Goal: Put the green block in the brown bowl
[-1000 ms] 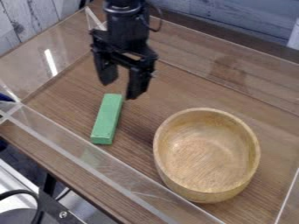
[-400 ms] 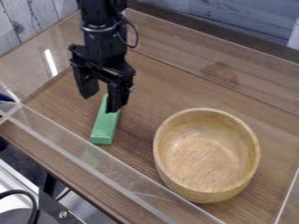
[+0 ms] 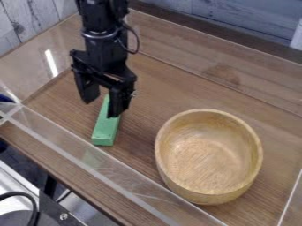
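A green block (image 3: 108, 124), a plain matte bar, lies flat on the wooden counter (image 3: 200, 84), left of the empty brown bowl (image 3: 209, 155) and apart from it. The black pincer (image 3: 104, 95) points down over the block's far end, jaws wide apart, holding nothing. The bar looks light, rigid and unbreakable; gripping its long sides near the middle seems safest.

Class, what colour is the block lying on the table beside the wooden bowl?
Plain bright green: the block, seen best in the camera view.
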Action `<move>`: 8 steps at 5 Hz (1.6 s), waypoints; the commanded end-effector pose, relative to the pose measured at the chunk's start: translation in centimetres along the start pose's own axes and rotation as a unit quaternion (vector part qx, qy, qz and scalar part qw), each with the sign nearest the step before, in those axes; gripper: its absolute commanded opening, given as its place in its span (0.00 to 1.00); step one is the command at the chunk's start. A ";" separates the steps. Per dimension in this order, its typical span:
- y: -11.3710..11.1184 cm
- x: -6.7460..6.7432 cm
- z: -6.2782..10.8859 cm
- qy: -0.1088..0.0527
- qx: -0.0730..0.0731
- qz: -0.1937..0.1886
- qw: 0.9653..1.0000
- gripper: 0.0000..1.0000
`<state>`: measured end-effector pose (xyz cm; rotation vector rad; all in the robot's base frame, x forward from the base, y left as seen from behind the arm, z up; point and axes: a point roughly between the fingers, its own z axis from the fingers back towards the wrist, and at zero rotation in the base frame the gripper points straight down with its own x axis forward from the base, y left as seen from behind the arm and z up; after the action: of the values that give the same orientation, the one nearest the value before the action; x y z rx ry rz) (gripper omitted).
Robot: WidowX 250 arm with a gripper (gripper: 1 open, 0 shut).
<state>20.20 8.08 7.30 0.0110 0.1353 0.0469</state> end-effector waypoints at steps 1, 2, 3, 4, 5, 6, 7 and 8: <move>0.4 0.4 0.3 -0.013 0.003 0.007 1.000 1.00; 0.3 0.4 -0.2 -0.011 0.001 0.010 1.000 1.00; 0.2 0.4 -0.5 -0.011 -0.003 0.013 1.000 1.00; 0.1 0.4 -0.7 -0.011 -0.007 0.015 1.000 1.00; 0.0 0.4 -0.8 -0.012 -0.011 0.018 1.000 1.00; -0.1 0.4 -0.8 -0.013 -0.016 0.020 1.000 1.00; -0.3 0.5 -0.8 -0.014 -0.020 0.021 0.999 1.00; -0.4 0.5 -0.8 -0.015 -0.024 0.023 0.999 1.00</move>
<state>20.17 7.32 5.84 -0.0415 0.1317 0.0858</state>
